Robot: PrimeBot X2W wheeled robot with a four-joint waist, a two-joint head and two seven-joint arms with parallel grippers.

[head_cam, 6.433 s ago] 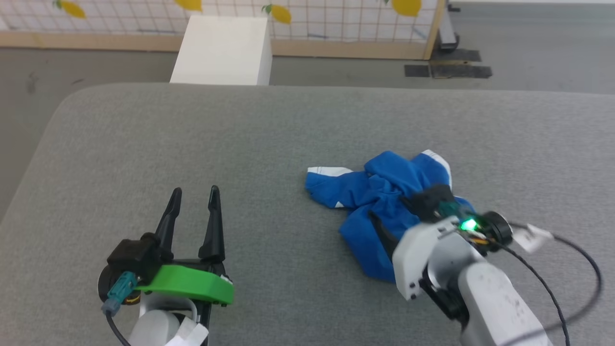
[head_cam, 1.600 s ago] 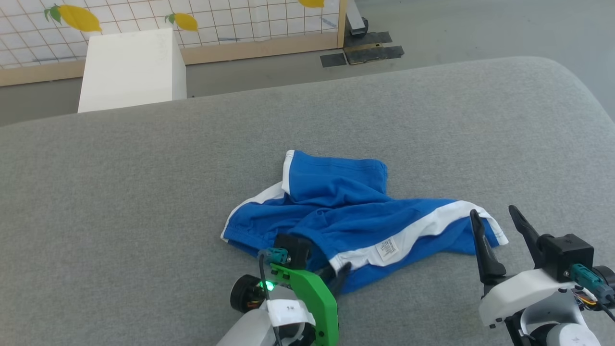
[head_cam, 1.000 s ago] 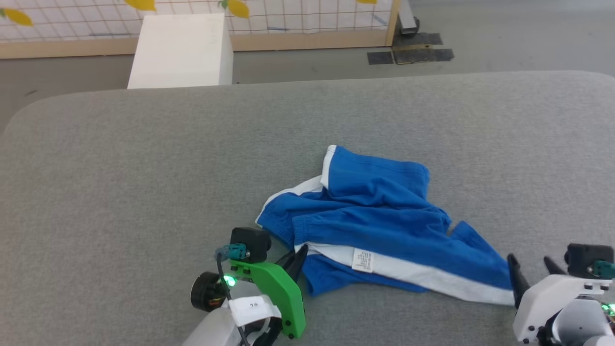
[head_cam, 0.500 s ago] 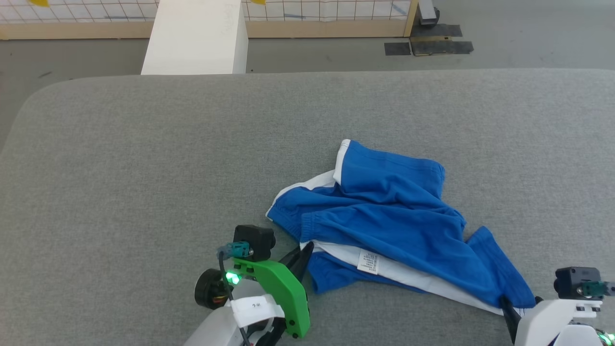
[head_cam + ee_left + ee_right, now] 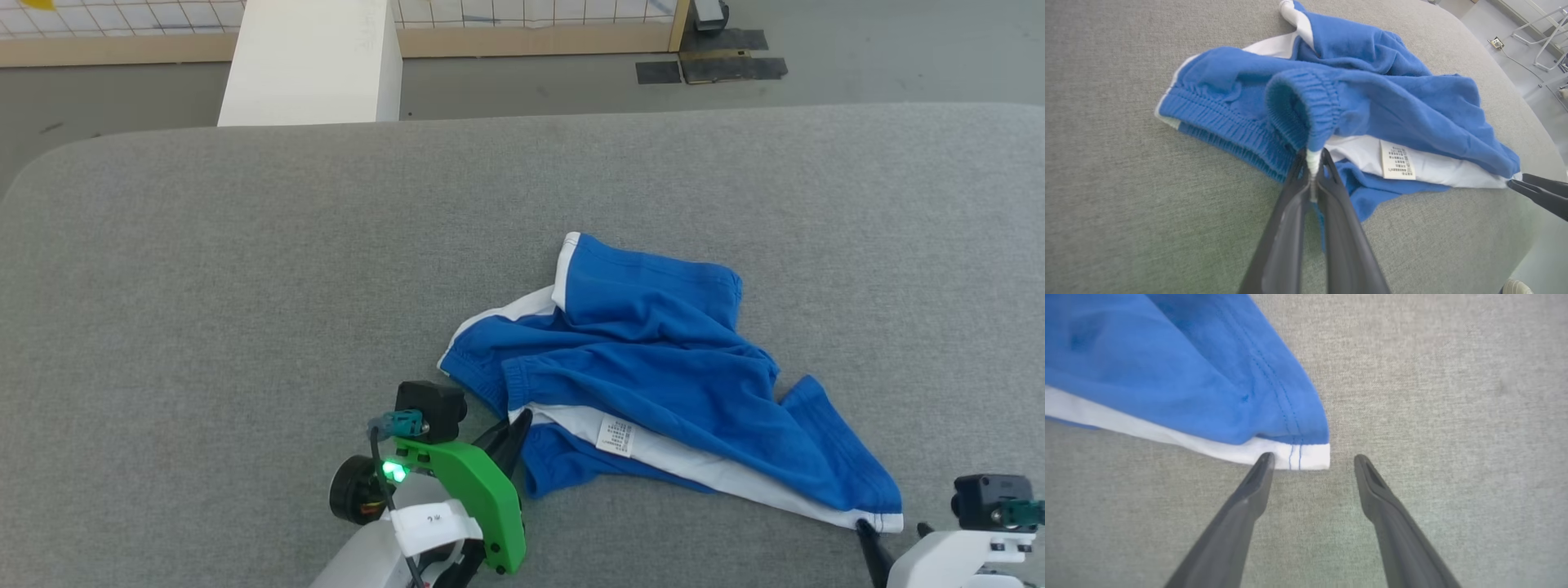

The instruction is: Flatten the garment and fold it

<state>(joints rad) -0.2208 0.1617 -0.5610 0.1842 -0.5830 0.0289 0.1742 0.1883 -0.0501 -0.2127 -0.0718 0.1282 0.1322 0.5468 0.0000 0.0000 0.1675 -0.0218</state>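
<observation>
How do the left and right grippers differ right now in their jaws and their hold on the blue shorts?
The left gripper is shut, pinching the elastic waistband of the shorts; the right gripper is open and grips nothing, with the white hem corner between its fingertips. The left gripper carries a green mount; the right gripper has a white housing. Both have long dark fingers and sit at the shorts' near edge.

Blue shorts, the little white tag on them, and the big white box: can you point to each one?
blue shorts (image 5: pixel 653 359), head view, on the blue cloth in the middle.
white tag (image 5: pixel 1397 160), left wrist view, on the printed middle of the tag.
white box (image 5: pixel 310 61), head view, on its top face.
</observation>
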